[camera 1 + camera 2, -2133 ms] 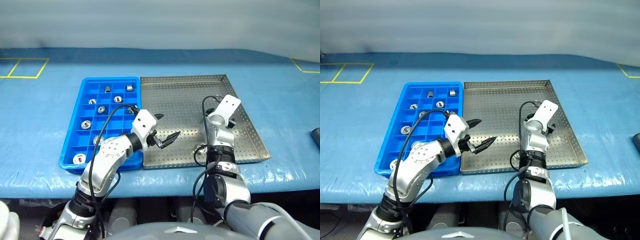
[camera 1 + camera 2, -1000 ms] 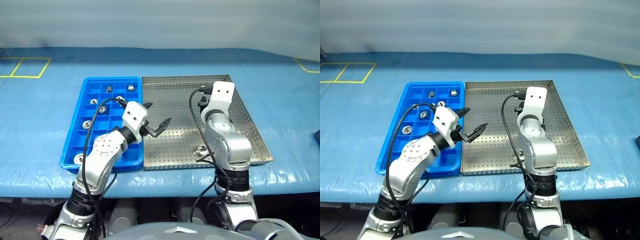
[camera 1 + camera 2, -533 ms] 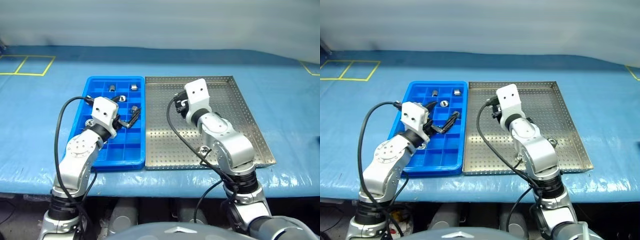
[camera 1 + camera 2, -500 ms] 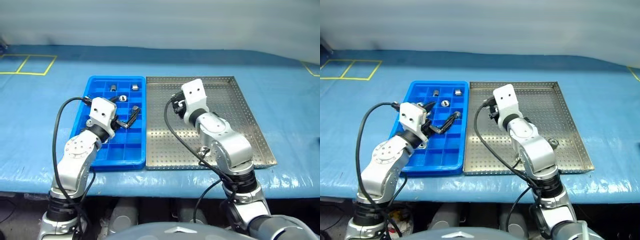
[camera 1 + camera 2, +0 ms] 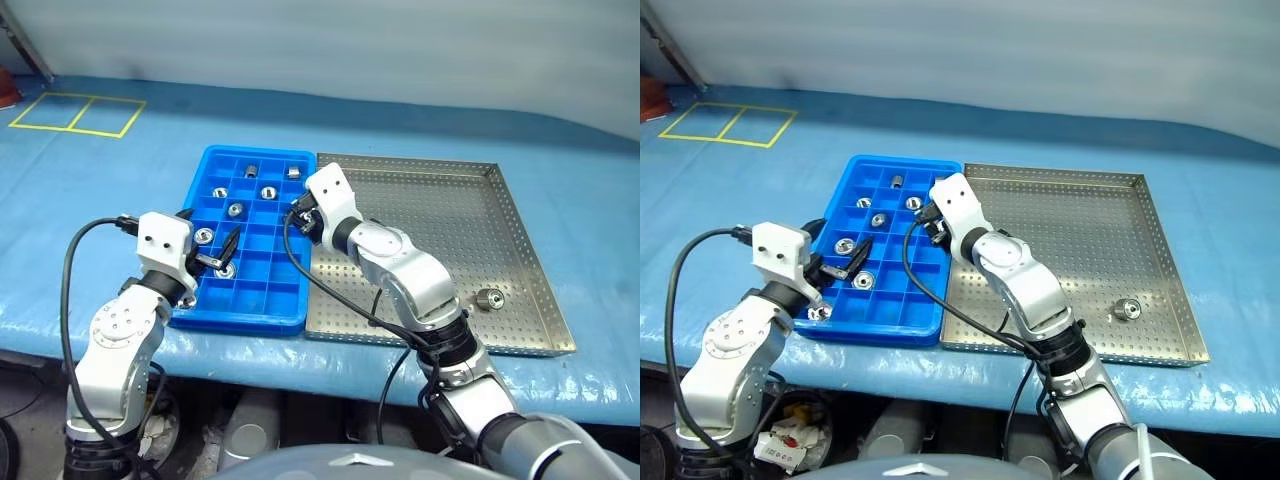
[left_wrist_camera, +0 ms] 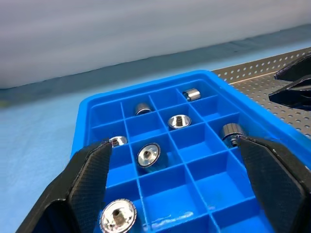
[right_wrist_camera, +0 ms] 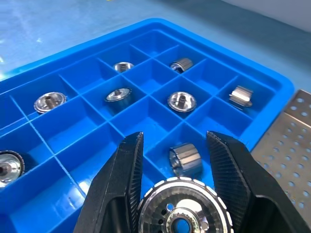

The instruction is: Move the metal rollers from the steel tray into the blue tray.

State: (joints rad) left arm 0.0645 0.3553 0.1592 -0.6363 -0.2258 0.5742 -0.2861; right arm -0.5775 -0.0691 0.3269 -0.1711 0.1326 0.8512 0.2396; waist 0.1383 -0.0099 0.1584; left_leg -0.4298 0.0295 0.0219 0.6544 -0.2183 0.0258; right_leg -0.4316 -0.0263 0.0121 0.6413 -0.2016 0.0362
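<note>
Since the right gripper (image 7: 181, 194) is clenched on a metal roller (image 7: 182, 219) over the blue tray (image 5: 262, 310), centre above an empty compartment before releasing; left gripper (image 6: 177, 179) idles released.

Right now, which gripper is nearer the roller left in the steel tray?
Right. The right gripper hangs over the blue tray's edge; the left gripper is farther left. The roller lies far right.

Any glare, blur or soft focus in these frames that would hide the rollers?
Right wrist view: the shiny ribbed metal roller in the right hand is sharp, with bright glints. Left wrist view: the bright blue compartment tray is crisp, its near black fingers slightly soft. Head views: even light, no blur.
</note>
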